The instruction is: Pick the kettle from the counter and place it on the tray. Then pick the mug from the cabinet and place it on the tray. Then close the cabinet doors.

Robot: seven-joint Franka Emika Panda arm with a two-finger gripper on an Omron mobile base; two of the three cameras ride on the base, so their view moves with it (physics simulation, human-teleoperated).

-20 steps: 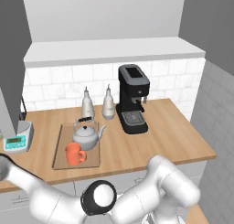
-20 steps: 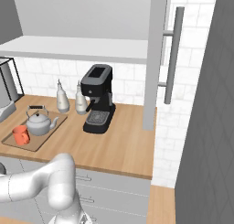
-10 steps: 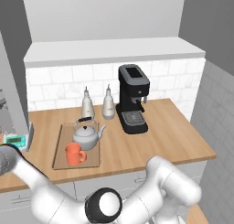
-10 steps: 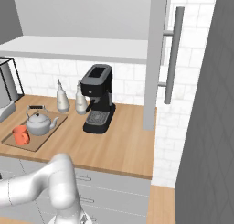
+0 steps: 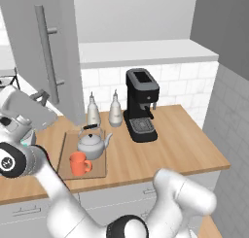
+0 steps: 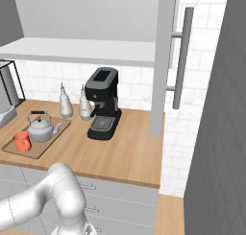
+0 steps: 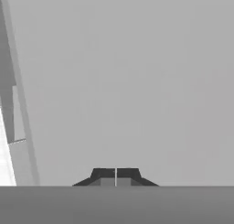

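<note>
The kettle (image 5: 92, 144) stands upright on the tray (image 5: 64, 152), with the mug (image 5: 78, 163) just beside it on the near side of the same tray; both loads are judged delivered, and the tray lies flat on the counter (image 5: 180, 144) to the left of the black coffee machine (image 5: 141, 106) and in front of two slim bottles (image 5: 115, 109). What remains is the cabinet doors. The left door (image 5: 53, 47) hangs part-open over the tray area, its bar handle (image 5: 47, 55) facing the camera; the right door (image 6: 162, 61) stands edge-on and wide open in the right base view, its bar handle (image 6: 181, 56) on the far face. The pincer (image 7: 115, 176) is fully closed and empty, its tips together and facing a plain grey panel at close range, judged to be the face of the left door. In the left base view the hand sits at the far left, near that door. Risks noted: a push applied close to the hinge side would give poor leverage and the tips could skid along the smooth panel; a sweep taken too low could bring the forearm across the kettle handle or the bottles, which stand directly beneath the door's swing; and the right door lies well apart from the hand, so the reach across could clip the coffee machine.
</note>
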